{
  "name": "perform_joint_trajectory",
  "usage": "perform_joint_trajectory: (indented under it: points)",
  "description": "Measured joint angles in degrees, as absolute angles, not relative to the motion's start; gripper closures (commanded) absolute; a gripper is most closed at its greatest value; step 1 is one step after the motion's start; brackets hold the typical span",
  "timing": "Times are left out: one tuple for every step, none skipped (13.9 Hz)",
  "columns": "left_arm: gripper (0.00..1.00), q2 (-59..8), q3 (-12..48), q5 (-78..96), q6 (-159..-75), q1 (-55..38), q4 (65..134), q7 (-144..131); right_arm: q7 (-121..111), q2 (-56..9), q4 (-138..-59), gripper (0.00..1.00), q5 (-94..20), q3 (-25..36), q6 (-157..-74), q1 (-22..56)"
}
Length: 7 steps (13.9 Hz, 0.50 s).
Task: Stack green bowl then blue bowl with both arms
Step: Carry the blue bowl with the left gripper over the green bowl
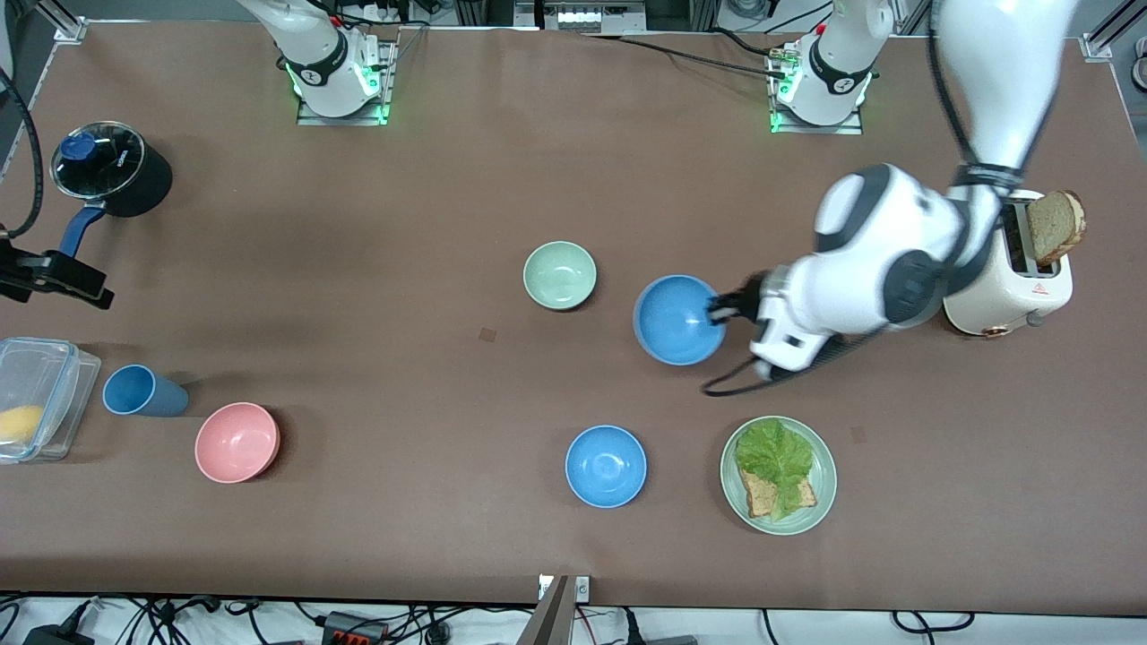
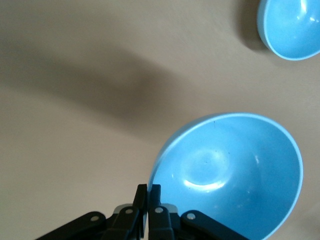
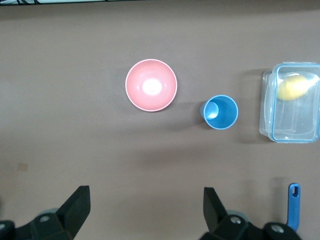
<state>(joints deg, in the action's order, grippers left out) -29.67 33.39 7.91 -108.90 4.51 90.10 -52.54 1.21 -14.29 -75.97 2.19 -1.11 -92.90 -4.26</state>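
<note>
A: Why does the small, glossy sky-blue bowl (image 1: 679, 320) sit tilted like that?

B: The left gripper (image 1: 720, 307) has its fingers pinched tight on the rim at the side toward the left arm's end of the table. It looks lifted off the brown table (image 1: 358, 251), probably so it can be carried over to the small matte sage-green bowl (image 1: 560, 275), which rests just beside it toward the right arm's end and a little farther from the front camera.

A: And the bowl itself?

B: Plain, round, shiny inside with a soft highlight near the bottom. A second blue bowl (image 1: 606, 466) just like it sits nearer the front camera, beside the flat green plate of lettuce and bread (image 1: 779, 476).

A: The other arm?

B: It waits. The right gripper (image 3: 145, 207) hangs with its jaws spread wide, empty, over the table near the small pink bowl (image 3: 151, 85) and the blue tumbler cup (image 3: 220, 112).
</note>
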Motion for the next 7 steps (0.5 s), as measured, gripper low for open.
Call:
perform_joint_trajectory:
  points:
    - [1.00,-29.78,33.41,7.92,-111.20,2.52,90.79,-56.55,1.21,-13.86,-76.30,0.00,2.19,-1.07,-92.64,-4.25]
    - [1.00,-29.78,33.46,7.92,-114.11,1.08,92.06,-60.07,1.21,-13.22,-77.01,0.00,2.19,-1.08,-92.35,-4.19]
    - [1.00,-29.80,33.71,7.92,-117.22,0.19,93.56,-63.13,1.21,-12.31,-78.14,0.00,2.19,-1.07,-92.13,-4.17]
    - [1.00,-29.79,34.00,7.91,-120.19,-0.59,95.14,-66.00,1.21,-11.28,-79.52,0.00,2.19,-1.07,-92.04,-4.17]
    - [1.00,-29.80,34.19,7.91,-122.42,-1.60,96.40,-68.54,1.21,-10.19,-80.94,0.00,2.19,-1.07,-92.04,-4.17]
    - [1.00,-29.79,34.31,7.91,-123.74,-2.65,97.17,-70.78,1.21,-9.01,-82.50,0.00,2.19,-1.04,-92.05,-4.17]
    - [1.00,-29.79,34.42,7.91,-124.44,-3.46,97.53,-72.65,1.21,-7.75,-84.15,0.00,2.19,-1.00,-92.15,-4.18]
